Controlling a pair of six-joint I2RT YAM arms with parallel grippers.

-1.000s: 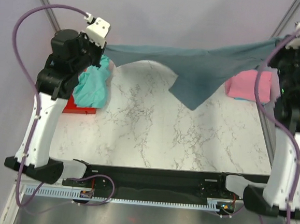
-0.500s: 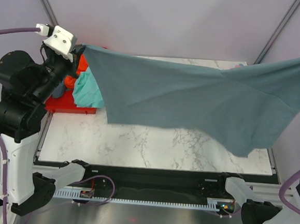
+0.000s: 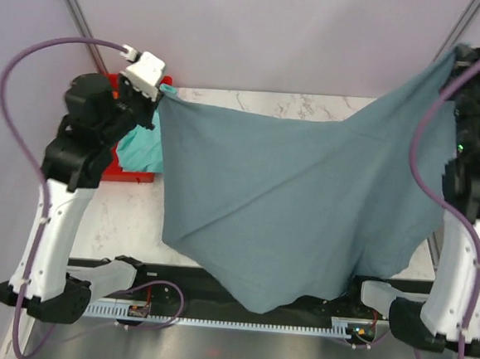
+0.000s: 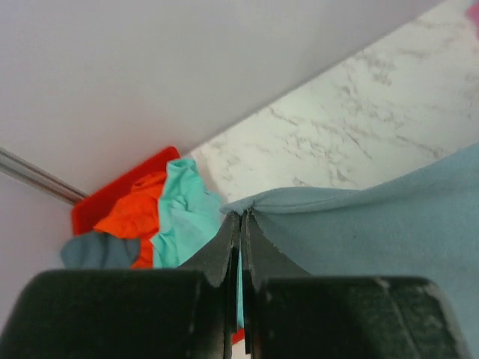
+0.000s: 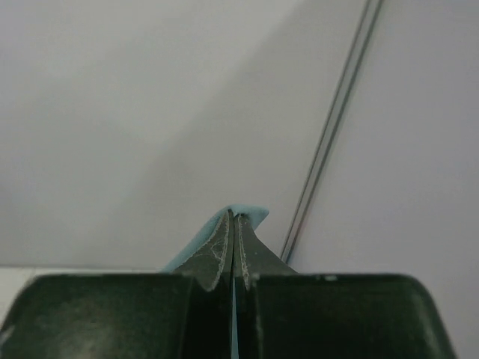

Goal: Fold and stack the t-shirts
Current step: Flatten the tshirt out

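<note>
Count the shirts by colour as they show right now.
Blue-grey: 2, the big shirt held up and a bundle in the red bin
Teal: 1, the teal shirt in the bin
Orange: 1, the orange shirt in the bin
Pink: 1, the pink shirt on the table
Total: 5

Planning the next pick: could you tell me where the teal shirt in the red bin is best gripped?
Probably the bunched upper fold of the teal shirt, from above: it lies uncovered in the red bin, the orange shirt beside it.
</note>
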